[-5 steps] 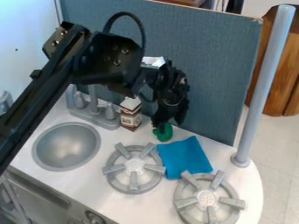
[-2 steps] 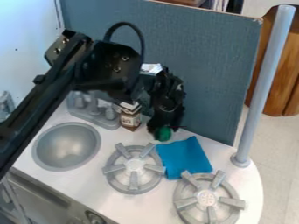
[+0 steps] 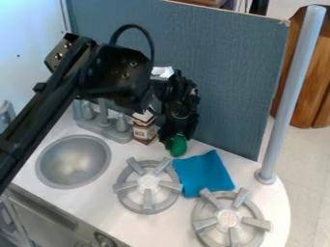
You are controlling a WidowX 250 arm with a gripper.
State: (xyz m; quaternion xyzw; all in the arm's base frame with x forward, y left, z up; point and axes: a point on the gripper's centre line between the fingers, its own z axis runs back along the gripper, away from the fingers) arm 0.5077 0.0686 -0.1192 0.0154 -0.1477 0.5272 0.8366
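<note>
The black gripper (image 3: 172, 140) hangs at the back of the white counter, close in front of the blue-grey back panel. A small green object (image 3: 178, 146) is right at its lower end, partly behind the black parts; whether it is held cannot be made out. Just left of the gripper stands a brown and white carton (image 3: 144, 129). A blue cloth (image 3: 203, 173) lies flat to the front right of the green object.
Two grey burner grates, one (image 3: 148, 186) left of the cloth and one (image 3: 230, 219) at the front right, sit on the counter (image 3: 168, 229). A round metal sink (image 3: 73, 161) and a grey faucet (image 3: 103, 123) are at left. A grey pole (image 3: 290, 96) rises at right.
Since the earlier frames the gripper has come down, then shifted slightly left. More of the green object shows now, and it looks a little turned. Carton, cloth and grates have stayed put.
</note>
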